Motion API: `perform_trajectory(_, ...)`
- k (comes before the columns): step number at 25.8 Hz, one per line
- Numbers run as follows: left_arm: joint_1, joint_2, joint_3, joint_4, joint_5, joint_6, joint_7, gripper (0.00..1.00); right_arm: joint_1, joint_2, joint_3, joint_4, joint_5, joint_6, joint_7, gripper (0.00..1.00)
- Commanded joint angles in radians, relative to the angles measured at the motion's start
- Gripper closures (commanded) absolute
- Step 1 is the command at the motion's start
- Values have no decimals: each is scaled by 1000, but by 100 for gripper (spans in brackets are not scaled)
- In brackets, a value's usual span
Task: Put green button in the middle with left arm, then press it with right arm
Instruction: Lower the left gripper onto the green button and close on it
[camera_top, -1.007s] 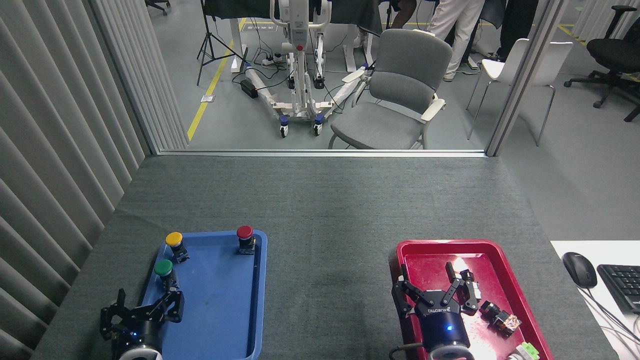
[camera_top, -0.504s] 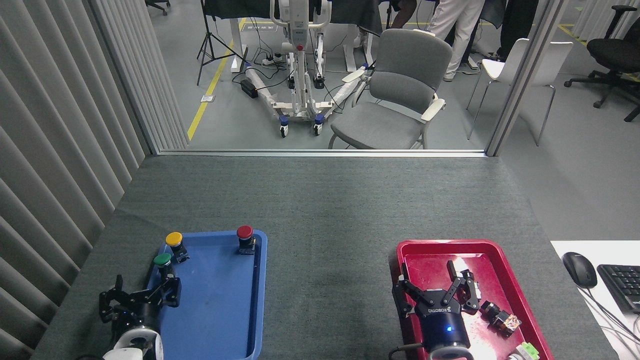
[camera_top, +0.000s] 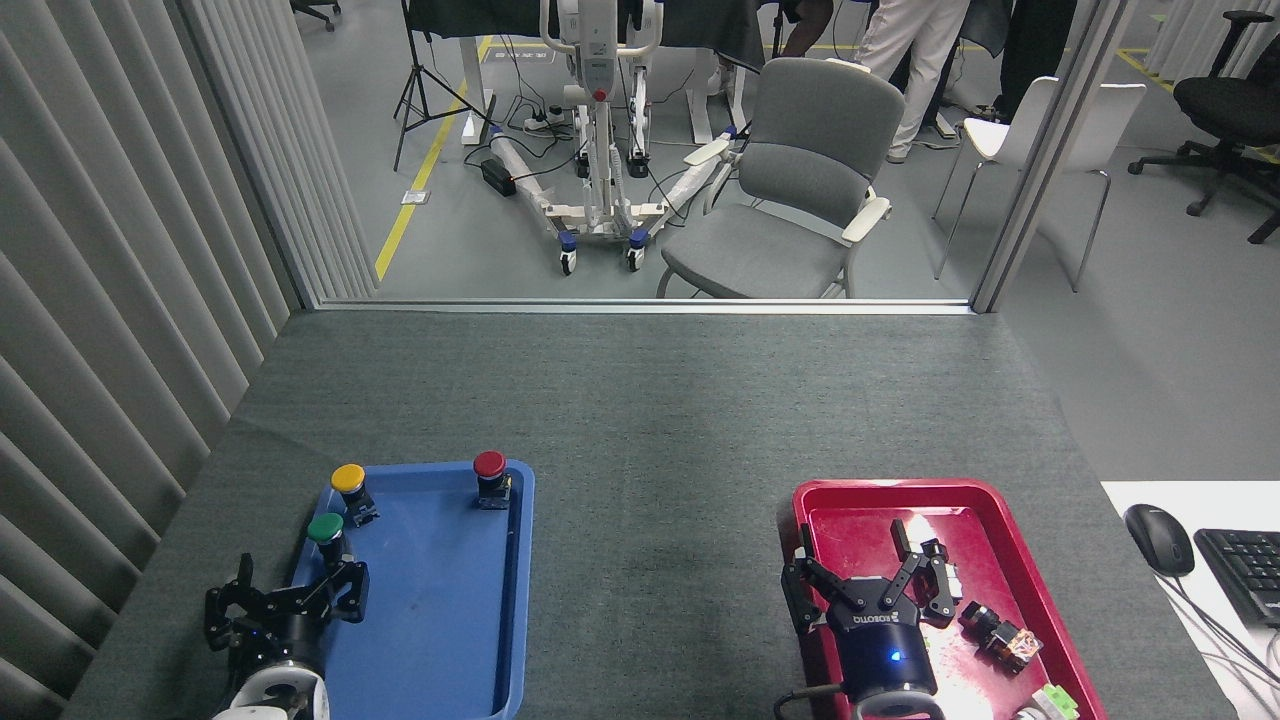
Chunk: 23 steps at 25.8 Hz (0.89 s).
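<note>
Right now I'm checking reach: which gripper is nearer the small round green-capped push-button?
Left. The left gripper hangs open just below the green-capped push-button in the blue plastic tray; the right gripper is far across, over the red plastic tray.

3 buttons (camera_top: 326, 528), 2 trays (camera_top: 450, 620), 2 grippers (camera_top: 285, 600), 1 mouse (camera_top: 1158, 538).

Between the blue tray (camera_top: 430, 640) and the red tray (camera_top: 1040, 600) I had a broad strip of bare grey table cover (camera_top: 650, 560), and all the far half of the table lay free too. My left gripper (camera_top: 285, 600) stood spread at the blue tray's near left rim, with the green button (camera_top: 325, 528) just beyond it and the yellow button (camera_top: 349, 478) close behind that, crowding the far-left corner. My right gripper (camera_top: 865, 585) hung spread over the red tray, with small parts (camera_top: 1000, 635) to its right.
</note>
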<state>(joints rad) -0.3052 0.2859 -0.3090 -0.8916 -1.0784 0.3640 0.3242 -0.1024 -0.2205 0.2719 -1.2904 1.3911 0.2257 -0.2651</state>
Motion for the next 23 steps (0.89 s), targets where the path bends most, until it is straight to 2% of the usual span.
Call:
perform_trajectory(1, 18, 2, -1, -21, 0, -19, 4, 0, 0, -3, 0, 0, -3, -2, 1, 0)
perform_trajectory(11, -12, 4, -22, -10, 0, -46, 1, 0, 0, 0, 0, 0, -3, -5, -2, 0)
perform_trajectory(20, -89, -11, -65, 95, 0, -45, 1, 0, -2, 0, 0, 0, -3, -5, -3, 0)
perform_trajectory(22, -89, -11, -65, 95, 0, -45, 6, 2, -2, -3, 1, 0, -3, -5, -3, 0)
perform_trajectory(23, -89, -11, -65, 97, 0, -46, 7, 6, -2, -7, 1, 0, -3, -6, -3, 0)
